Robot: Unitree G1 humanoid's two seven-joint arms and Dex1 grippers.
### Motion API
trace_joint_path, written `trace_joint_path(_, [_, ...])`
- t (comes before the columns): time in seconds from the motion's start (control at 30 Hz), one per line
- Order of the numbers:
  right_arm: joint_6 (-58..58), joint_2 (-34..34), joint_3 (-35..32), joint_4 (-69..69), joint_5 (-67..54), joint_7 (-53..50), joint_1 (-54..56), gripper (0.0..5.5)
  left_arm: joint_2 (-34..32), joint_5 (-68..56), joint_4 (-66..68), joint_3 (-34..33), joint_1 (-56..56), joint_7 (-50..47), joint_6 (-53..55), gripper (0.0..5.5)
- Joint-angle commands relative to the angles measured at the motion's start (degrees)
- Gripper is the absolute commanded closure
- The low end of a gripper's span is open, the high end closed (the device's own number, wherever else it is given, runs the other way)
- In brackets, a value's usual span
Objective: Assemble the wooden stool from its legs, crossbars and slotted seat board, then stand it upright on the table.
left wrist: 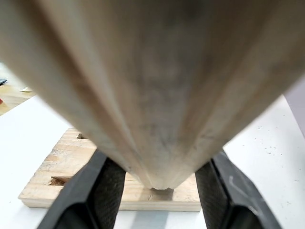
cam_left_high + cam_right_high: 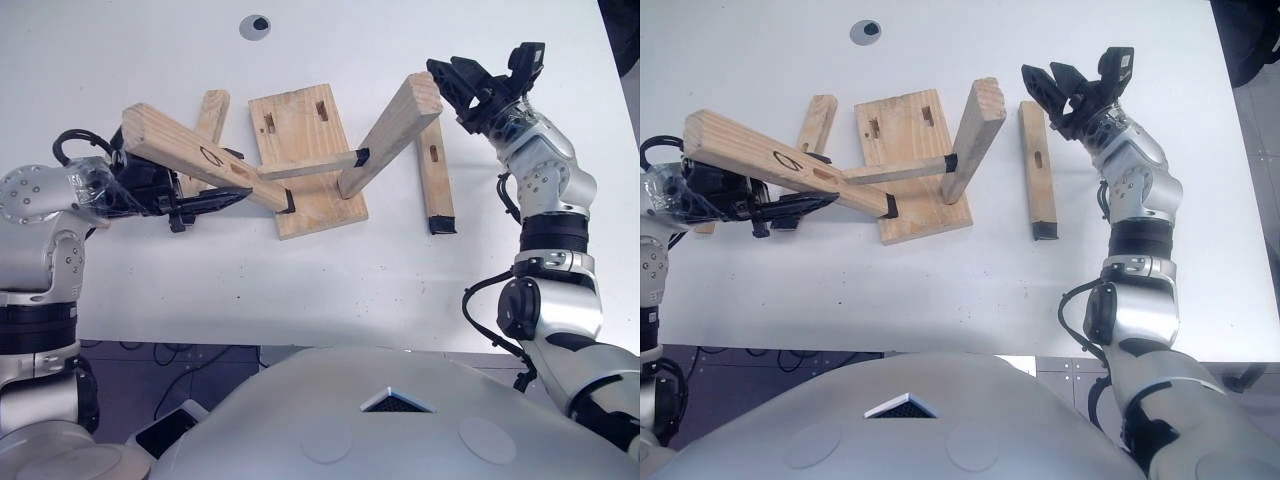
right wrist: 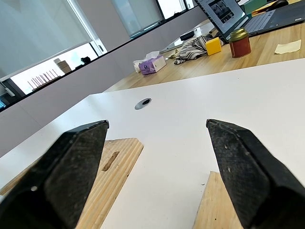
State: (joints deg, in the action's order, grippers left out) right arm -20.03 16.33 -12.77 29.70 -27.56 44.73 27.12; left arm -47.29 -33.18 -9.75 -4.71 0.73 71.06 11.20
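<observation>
The slotted seat board (image 2: 300, 125) lies flat on the white table (image 2: 330, 280). On it stands a half-built frame. My left gripper (image 2: 215, 198) is shut on one leg (image 2: 175, 148), whose wood sits between the fingers (image 1: 238, 191) over the board (image 1: 62, 176). A thin crossbar (image 2: 310, 165) joins that leg to a second, tilted leg (image 2: 390, 135). My right gripper (image 2: 1075, 75) is open, just right of that leg's top and apart from it. A slotted wooden piece (image 3: 114, 164) shows past its fingers.
A loose leg (image 2: 435, 185) with a black foot lies on the table right of the board. Another wooden piece (image 2: 212, 112) lies behind the held leg, partly hidden. A round cable hole (image 2: 255, 27) sits at the far side. The near half of the table is bare.
</observation>
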Motion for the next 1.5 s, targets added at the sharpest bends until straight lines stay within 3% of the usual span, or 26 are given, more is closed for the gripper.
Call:
trace_joint_path(0.03, [0.4,0.0,0.4,0.0,0.7,-0.3,-0.2,1.74,-1.6,4.3,-0.6,2.8,0.8,-1.8,3.7,3.49])
trace_joint_path(0.83, [0.8,0.3,0.3,0.1,1.5,-0.9,-0.7,1.74,-6.6,7.2,-11.5,5.9,-2.2,-5.6,11.5,3.49])
trace_joint_path(1.2, [0.8,0.2,0.9,0.1,2.0,-0.6,-0.7,1.74,-13.8,14.5,-14.0,18.1,-4.3,-6.2,17.9,3.49])
trace_joint_path(1.37, [0.6,0.0,2.1,0.5,2.3,0.1,-0.3,1.74,-10.5,17.7,-3.7,24.6,-0.6,-8.7,15.2,3.49])
trace_joint_path(1.5, [-0.1,0.7,2.9,1.1,2.5,0.4,0.6,1.74,-5.6,13.3,3.0,27.1,1.7,-10.5,18.8,3.49])
